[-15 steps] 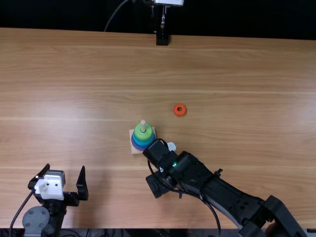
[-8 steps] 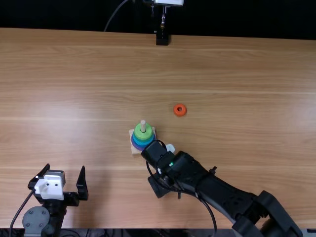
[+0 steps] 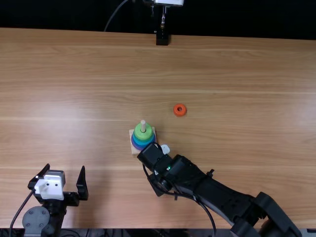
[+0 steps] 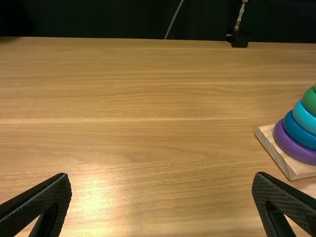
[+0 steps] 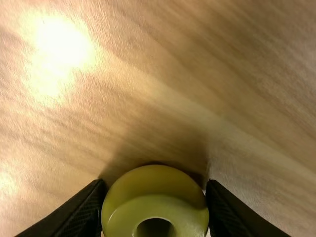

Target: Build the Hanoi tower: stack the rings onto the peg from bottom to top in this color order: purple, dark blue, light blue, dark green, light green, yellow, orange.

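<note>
While the left gripper (image 3: 65, 168) is spread at the top view's lower left, the right gripper (image 3: 154, 158), below centre, pinches a yellow ring (image 5: 153, 183); the stack (image 3: 143, 142) sits mid-frame, the orange ring (image 3: 179, 114) above right.

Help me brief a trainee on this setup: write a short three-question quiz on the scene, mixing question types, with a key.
1. Multiple choice. What colour is the ring held in the right gripper?
a) light blue
b) yellow
c) dark green

2. True or false. The orange ring lies on the table, apart from the stacked rings.

3. Short answer. Which colour ring sits lowest on the peg?

Key: 1. b; 2. true; 3. purple, the bottom ring just above the wooden base.
</note>
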